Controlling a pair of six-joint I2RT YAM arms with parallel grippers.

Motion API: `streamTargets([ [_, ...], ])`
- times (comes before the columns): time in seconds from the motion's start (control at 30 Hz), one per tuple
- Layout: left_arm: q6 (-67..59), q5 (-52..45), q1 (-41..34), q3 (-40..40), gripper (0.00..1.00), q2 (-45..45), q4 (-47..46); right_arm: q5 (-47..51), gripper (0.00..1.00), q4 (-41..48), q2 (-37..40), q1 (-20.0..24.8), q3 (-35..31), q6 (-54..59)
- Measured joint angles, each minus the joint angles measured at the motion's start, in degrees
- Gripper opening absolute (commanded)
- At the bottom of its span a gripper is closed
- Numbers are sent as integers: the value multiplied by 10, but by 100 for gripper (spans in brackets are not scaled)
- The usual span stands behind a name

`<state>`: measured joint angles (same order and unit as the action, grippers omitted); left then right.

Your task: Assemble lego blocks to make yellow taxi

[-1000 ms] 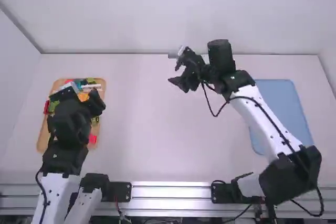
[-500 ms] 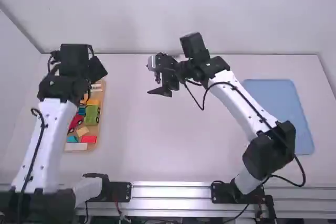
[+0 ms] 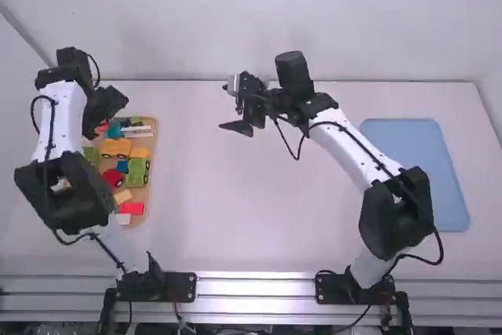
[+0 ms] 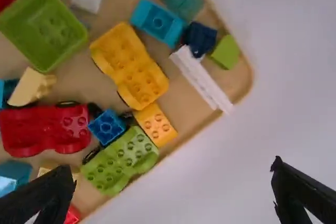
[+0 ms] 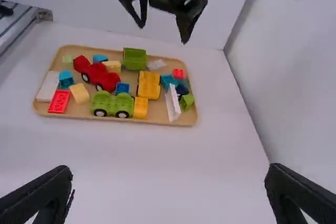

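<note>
Yellow car block (image 4: 129, 67) among coloured blocks (image 4: 122, 160) in tan tray (image 4: 235, 81); left gripper (image 3: 106, 105), right gripper (image 3: 232, 118) both wide open, empty.

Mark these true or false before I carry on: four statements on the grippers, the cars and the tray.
1. The left gripper is open. True.
2. The right gripper holds the red car. False: it is open and empty; the car lies in the wooden tray.
3. A small blue block lies between the red car and the green car. True.
4. The yellow car is on the blue board. False: it is in the tray.
</note>
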<state>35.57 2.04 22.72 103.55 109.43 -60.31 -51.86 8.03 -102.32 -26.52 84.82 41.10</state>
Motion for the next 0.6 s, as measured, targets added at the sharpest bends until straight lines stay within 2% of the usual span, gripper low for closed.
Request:
streamTargets([
  [0.13, 17, -14, 7, -5, 99, 63, 26, 18, 98, 0, 0, 0, 0, -7],
  [0.37, 68, -9, 10, -51, 96, 86, 89, 68, 98, -4, 0, 0, -10, -21],
  [0.6, 136, 22, 10, -120, 83, 86, 116, 94, 98, -2, 0, 7, -19, -21],
])
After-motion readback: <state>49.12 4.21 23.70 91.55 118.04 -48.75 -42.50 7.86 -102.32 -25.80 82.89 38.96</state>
